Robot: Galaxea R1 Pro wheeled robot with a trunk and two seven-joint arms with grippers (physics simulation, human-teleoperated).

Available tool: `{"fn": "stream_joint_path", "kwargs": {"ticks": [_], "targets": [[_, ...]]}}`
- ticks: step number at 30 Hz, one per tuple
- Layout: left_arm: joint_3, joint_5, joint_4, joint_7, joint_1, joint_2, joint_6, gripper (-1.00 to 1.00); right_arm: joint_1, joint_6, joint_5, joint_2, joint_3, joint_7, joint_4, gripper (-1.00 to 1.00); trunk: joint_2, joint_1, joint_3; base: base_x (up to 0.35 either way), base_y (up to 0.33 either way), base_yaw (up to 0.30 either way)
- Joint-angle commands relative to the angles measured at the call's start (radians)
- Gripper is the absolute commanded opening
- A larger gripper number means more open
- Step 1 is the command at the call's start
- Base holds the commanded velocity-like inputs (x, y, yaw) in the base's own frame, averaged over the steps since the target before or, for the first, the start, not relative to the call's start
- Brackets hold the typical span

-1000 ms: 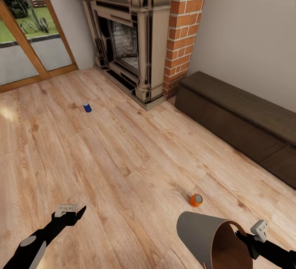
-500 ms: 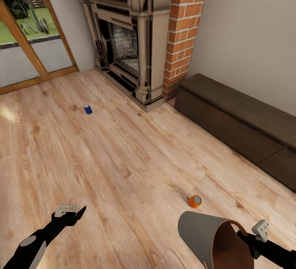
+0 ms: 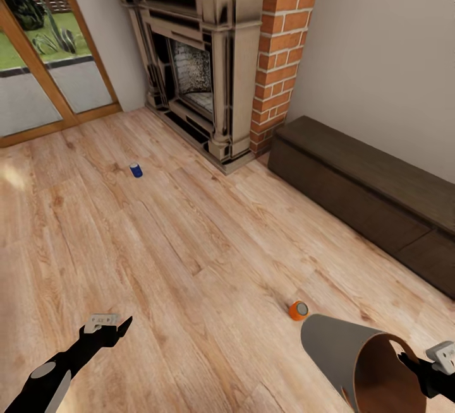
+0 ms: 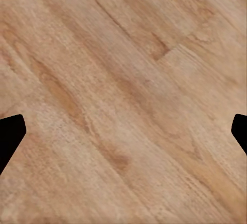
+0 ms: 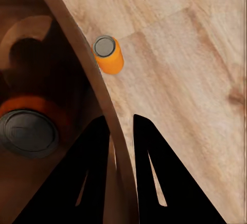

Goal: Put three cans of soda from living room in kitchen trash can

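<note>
The right end effector (image 5: 119,131) is clamped on the rim of the trash can (image 3: 344,353): in the right wrist view its two dark fingers (image 5: 149,167) stand close together with the thin grey wall of the bin pinched between them, one inside and one outside. The bin hangs tilted at the lower right of the head view, its grey outside turned toward the room and its coppery-brown inside facing the robot. Inside it, the right wrist view shows an orange can in the bin (image 5: 28,126) with its grey top facing the camera.

A second orange can (image 3: 298,310) stands upright on the light wood floor (image 3: 189,242), just beyond the bin's grey wall; whether the two touch cannot be told. A dark blue can (image 3: 135,170) stands upright well away on the floor, nearer the brick fireplace (image 3: 215,65) and the wood-framed glass doors (image 3: 44,53). A long dark low cabinet (image 3: 366,198) runs along the wall to the right of the fireplace.

The left end effector (image 3: 117,328) hovers above bare floorboards at the lower left, holding nothing. In the left wrist view its fingertips (image 4: 10,131) show at opposite edges of the picture, spread wide apart.
</note>
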Motion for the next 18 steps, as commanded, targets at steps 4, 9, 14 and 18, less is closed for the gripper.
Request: {"fn": "stream_joint_path", "kwargs": {"ticks": [4,9,14,18], "targets": [[0.001,0.0,0.0,0.0,0.0,0.0,0.0,1.0,0.001,0.004,-0.003,-0.013,-0.013,0.011,0.001,-1.0,0.028,-0.015,0.013,0.0,0.0,0.0],[0.0,0.0,0.0,0.0,0.0,0.0,0.0,1.0,0.0,0.004,-0.003,-0.017,-0.071,0.016,0.001,-1.0,0.063,-0.035,0.028,0.0,0.0,0.0],[0.0,0.0,0.001,0.0,0.0,0.0,0.0,1.0,0.0,0.004,-0.003,-0.018,-0.088,0.015,0.001,-1.0,0.098,-0.054,0.044,0.0,0.0,0.0],[0.0,0.0,0.014,0.0,0.0,0.0,0.0,1.0,0.0,0.004,-0.003,-0.018,-0.093,0.011,0.001,-1.0,0.126,-0.069,0.057,0.0,0.0,0.0]]}}
